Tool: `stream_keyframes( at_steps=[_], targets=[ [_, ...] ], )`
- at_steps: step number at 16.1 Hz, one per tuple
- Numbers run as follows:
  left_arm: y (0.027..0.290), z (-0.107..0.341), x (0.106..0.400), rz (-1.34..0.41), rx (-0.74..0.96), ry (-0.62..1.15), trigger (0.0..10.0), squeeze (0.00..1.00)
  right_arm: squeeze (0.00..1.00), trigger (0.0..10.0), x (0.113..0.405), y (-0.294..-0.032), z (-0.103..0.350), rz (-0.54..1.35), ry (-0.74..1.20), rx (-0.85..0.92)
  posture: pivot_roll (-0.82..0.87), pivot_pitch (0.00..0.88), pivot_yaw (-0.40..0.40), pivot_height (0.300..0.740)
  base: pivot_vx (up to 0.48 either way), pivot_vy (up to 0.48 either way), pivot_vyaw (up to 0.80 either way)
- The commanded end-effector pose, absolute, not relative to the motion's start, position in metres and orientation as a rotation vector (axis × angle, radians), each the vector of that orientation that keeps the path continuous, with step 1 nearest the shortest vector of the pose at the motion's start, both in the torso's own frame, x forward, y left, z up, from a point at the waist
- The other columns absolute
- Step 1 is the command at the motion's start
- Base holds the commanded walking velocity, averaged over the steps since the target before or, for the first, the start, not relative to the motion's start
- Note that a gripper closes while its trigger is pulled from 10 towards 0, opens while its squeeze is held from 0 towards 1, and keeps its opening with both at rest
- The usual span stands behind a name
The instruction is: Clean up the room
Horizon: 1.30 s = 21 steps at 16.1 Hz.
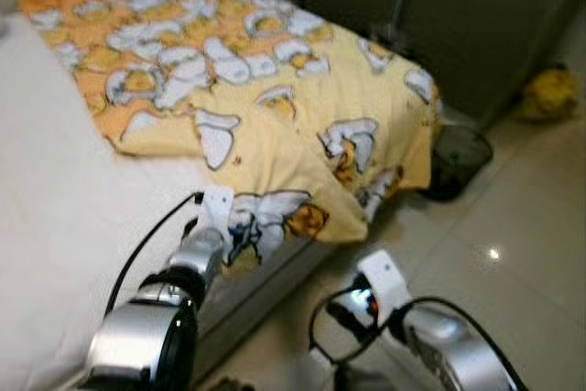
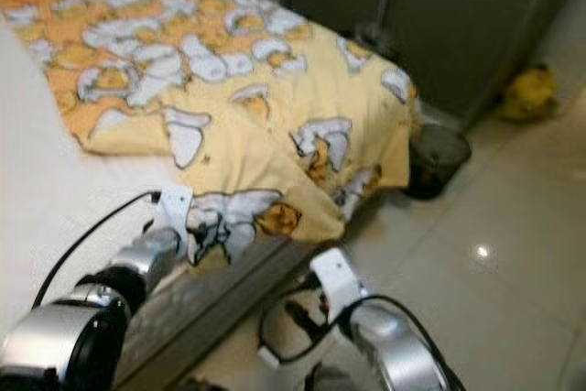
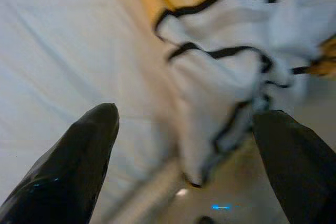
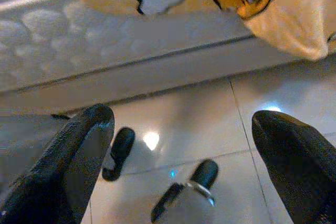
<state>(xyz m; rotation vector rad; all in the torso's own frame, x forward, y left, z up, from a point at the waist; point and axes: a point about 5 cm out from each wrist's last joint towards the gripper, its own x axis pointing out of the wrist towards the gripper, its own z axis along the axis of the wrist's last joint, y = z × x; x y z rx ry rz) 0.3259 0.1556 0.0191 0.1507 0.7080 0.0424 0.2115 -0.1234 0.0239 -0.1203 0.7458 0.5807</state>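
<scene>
A yellow blanket printed with white and orange cartoon figures lies rumpled over the far part of the bed, and one corner hangs over the bed's side. A white sheet covers the mattress beside it. My left arm reaches to the blanket's near edge. In the left wrist view my left gripper is open, with the blanket's black-outlined edge just ahead between the fingers. My right gripper is open and holds nothing, well above the tiled floor beside the bed's side.
A dark waste basket stands on the floor at the bed's far corner. A yellow object lies by a dark cabinet. Shiny tiles stretch to the right. Two small dark things sit on the floor below my right gripper.
</scene>
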Motion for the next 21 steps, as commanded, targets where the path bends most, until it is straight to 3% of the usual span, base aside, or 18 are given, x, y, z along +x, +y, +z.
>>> stream_keyframes(
  at_steps=[1,5,6,7,14,20,21],
  targets=[
    [0.151,0.023,0.329,0.05,0.118,0.694,10.0,1.0,0.0,10.0,0.212,-0.126,0.029,0.575,0.731,-0.132,-0.33,0.083,0.038,0.74,0.0,0.0,0.0],
    [0.136,0.033,0.338,0.016,0.136,0.638,10.0,1.0,0.0,10.0,0.21,-0.128,0.042,0.552,0.68,-0.129,-0.39,0.128,0.032,0.74,0.0,0.0,0.0],
    [0.138,0.036,0.34,0.039,0.185,0.62,10.0,0.6,0.0,10.0,0.205,-0.129,0.048,0.551,0.669,-0.132,-0.42,0.149,0.023,0.74,0.0,0.0,0.0],
    [0.143,0.036,0.34,0.075,0.251,0.606,10.0,0.0,0.0,10.0,0.199,-0.129,0.054,0.553,0.662,-0.139,-0.45,0.161,0.018,0.74,0.0,0.0,0.0],
    [0.137,0.035,0.338,0.1,0.284,0.601,10.0,0.0,0.0,10.0,0.171,-0.129,0.072,0.535,0.655,-0.128,-0.53,0.206,-0.006,0.74,0.0,0.0,0.0],
    [0.164,0.045,0.343,0.18,0.534,0.555,10.0,0.0,0.0,10.0,0.16,-0.135,0.077,0.504,0.686,-0.137,-0.58,0.238,-0.009,0.74,0.0,0.0,0.0],
    [0.167,0.039,0.339,0.176,0.552,0.583,0.0,0.0,0.0,10.0,0.157,-0.133,0.077,0.509,0.691,-0.135,-0.58,0.242,-0.012,0.74,0.0,0.0,0.0]
  ],
)
